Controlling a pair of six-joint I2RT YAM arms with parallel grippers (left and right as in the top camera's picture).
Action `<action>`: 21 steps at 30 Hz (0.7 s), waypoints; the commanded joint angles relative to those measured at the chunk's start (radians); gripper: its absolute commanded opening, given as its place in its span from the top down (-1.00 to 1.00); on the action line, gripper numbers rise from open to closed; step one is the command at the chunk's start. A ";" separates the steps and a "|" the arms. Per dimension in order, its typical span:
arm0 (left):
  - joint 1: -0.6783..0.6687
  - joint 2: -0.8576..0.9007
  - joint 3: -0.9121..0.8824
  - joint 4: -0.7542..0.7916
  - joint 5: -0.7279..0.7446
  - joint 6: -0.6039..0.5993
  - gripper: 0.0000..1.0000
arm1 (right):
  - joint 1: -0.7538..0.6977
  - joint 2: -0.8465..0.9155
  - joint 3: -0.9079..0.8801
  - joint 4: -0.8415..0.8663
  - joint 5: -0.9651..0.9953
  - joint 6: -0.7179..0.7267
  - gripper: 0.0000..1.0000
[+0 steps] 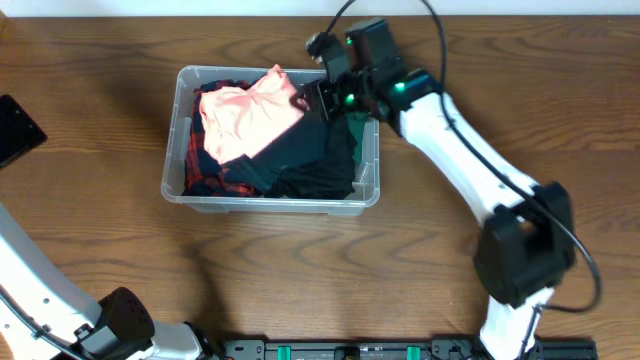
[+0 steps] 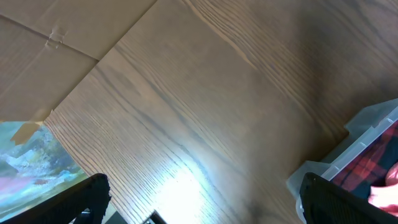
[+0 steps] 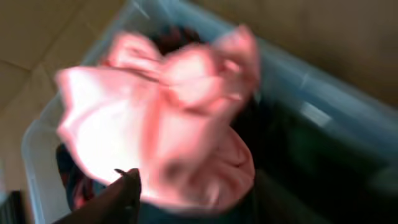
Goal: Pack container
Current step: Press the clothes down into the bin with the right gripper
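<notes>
The clear plastic container (image 1: 270, 203) stands mid-table, filled with clothes. A pink garment (image 1: 245, 120) lies on top at the back left, over a black garment (image 1: 310, 160) and red plaid cloth (image 1: 200, 170). My right gripper (image 1: 322, 97) hovers at the container's back right, just beside the pink garment's edge. In the blurred right wrist view its fingers (image 3: 124, 190) stand apart just in front of the pink garment (image 3: 168, 112); the right gripper (image 3: 199, 199) is half open and closing. My left gripper (image 2: 205, 205) is open over bare wood, with the container's corner (image 2: 367, 134) at its right.
A dark part of my left gripper shows above the table's left edge. The left arm's white link (image 1: 40, 290) crosses the front left corner. Cardboard (image 2: 56, 43) and a colourful sheet (image 2: 31, 155) lie beyond the table edge in the left wrist view.
</notes>
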 commanded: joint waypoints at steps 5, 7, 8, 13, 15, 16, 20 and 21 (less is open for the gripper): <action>0.005 0.001 0.010 -0.002 -0.008 -0.013 -0.96 | 0.043 -0.069 -0.005 0.145 -0.143 -0.102 0.24; 0.005 0.001 0.009 -0.002 -0.008 -0.013 -0.96 | 0.076 -0.042 -0.005 0.171 -0.096 -0.102 0.33; 0.005 0.001 0.010 -0.002 -0.008 -0.013 -0.96 | 0.092 -0.023 -0.005 0.180 -0.071 -0.102 0.42; 0.005 0.001 0.010 -0.002 -0.008 -0.013 -0.96 | 0.172 0.174 -0.005 0.183 0.063 -0.102 0.57; 0.005 0.001 0.010 -0.002 -0.008 -0.013 -0.96 | 0.188 0.283 -0.005 0.161 0.108 -0.084 0.58; 0.005 0.001 0.010 -0.002 -0.008 -0.013 -0.96 | 0.191 0.333 -0.005 0.150 0.111 -0.060 0.59; 0.005 0.001 0.010 -0.002 -0.008 -0.013 -0.96 | 0.182 0.499 -0.005 0.044 0.110 0.035 0.76; 0.005 0.001 0.010 -0.002 -0.008 -0.013 -0.96 | 0.175 0.517 -0.005 0.018 0.111 0.035 0.79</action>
